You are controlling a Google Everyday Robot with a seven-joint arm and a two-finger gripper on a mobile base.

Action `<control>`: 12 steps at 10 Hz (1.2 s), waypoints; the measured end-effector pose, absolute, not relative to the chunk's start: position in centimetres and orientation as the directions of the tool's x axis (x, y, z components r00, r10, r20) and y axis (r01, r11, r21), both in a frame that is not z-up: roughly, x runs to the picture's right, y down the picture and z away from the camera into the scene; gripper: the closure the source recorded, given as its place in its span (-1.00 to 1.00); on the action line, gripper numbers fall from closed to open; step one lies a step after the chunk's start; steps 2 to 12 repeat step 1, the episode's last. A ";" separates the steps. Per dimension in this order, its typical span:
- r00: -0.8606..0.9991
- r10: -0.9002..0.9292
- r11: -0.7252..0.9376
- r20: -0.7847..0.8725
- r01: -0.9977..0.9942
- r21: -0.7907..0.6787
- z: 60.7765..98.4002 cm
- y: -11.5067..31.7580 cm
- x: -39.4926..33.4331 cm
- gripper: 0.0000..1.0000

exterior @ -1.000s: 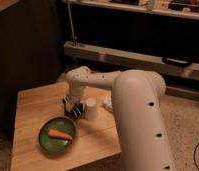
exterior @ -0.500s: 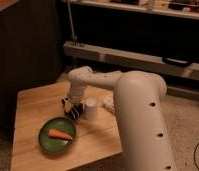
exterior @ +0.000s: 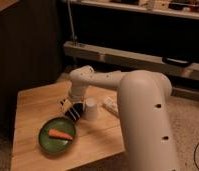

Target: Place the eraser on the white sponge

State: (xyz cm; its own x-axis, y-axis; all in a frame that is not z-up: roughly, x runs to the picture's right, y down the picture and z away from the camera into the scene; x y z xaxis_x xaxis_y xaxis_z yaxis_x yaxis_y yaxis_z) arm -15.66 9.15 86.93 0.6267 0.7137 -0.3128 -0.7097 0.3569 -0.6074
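Note:
My gripper (exterior: pixel 73 108) hangs low over the wooden table (exterior: pixel 35 105), just beyond the far rim of the green plate and left of the white paper cup (exterior: pixel 92 108). At its left side shows a small dark piece with a white stripe (exterior: pixel 66 104). It looks like the gripper's own finger. The white sponge is hidden or out of view. The big white arm (exterior: pixel 143 110) reaches in from the right and covers the table's right part.
A green plate (exterior: pixel 45 142) holding a carrot (exterior: pixel 60 134) sits at the table's front left. A white oblong packet (exterior: pixel 111 105) lies right of the cup, partly behind the arm. A dark shelf unit and a metal rail stand behind the table.

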 end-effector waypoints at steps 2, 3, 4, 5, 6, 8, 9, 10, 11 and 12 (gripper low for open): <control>0.606 0.731 0.351 -0.313 -0.727 -0.590 86.7 8.9 -15.4 -0.60; 0.606 0.731 0.351 -0.313 -0.727 -0.590 86.7 8.9 -15.4 -0.60; 0.606 0.731 0.351 -0.313 -0.727 -0.590 86.7 8.9 -15.4 -0.60; 0.606 0.731 0.351 -0.313 -0.727 -0.590 86.7 8.9 -15.4 -0.60; 0.606 0.731 0.351 -0.313 -0.727 -0.590 86.7 8.9 -15.4 -0.60; 0.606 0.731 0.351 -0.313 -0.727 -0.590 86.7 8.9 -15.4 -0.60; 0.606 0.731 0.351 -0.313 -0.727 -0.590 86.7 8.9 -15.4 -0.60; 0.606 0.731 0.351 -0.313 -0.727 -0.590 86.7 8.9 -15.4 -0.60; 0.606 0.731 0.351 -0.313 -0.727 -0.590 86.7 8.9 -15.4 -0.60; 0.606 0.731 0.351 -0.313 -0.727 -0.590 86.7 8.9 -15.4 -0.60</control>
